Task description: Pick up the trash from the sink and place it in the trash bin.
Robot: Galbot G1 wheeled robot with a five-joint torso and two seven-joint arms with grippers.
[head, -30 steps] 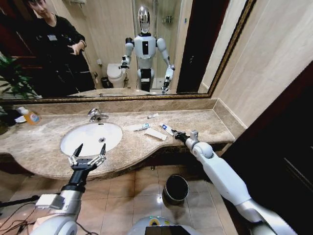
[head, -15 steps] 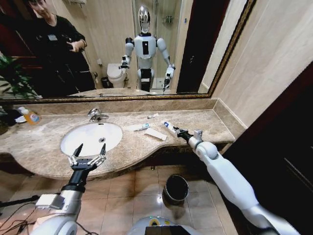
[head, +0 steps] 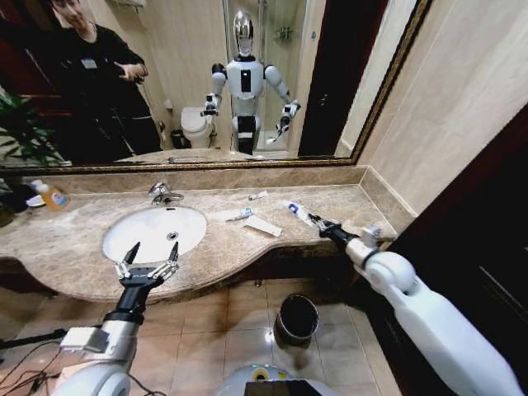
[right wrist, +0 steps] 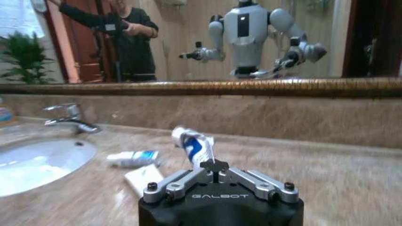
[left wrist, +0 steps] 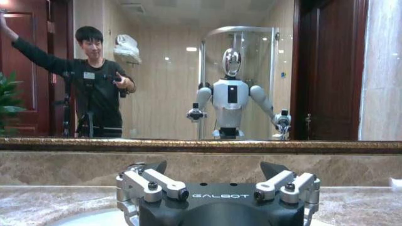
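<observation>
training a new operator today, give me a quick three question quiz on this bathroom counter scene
1. True or false: the right gripper is shut on a small white tube with blue marks.
2. Which gripper hovers open at the front edge of the wide oval white sink? A) left B) right
3. Fill in: the small round black trash bin with a metal rim stands on the ____, below the counter.

Key: 1 true. 2 A, the left gripper. 3 floor. A flat white rectangular packet and another white tube lie on the beige marble counter.
</observation>
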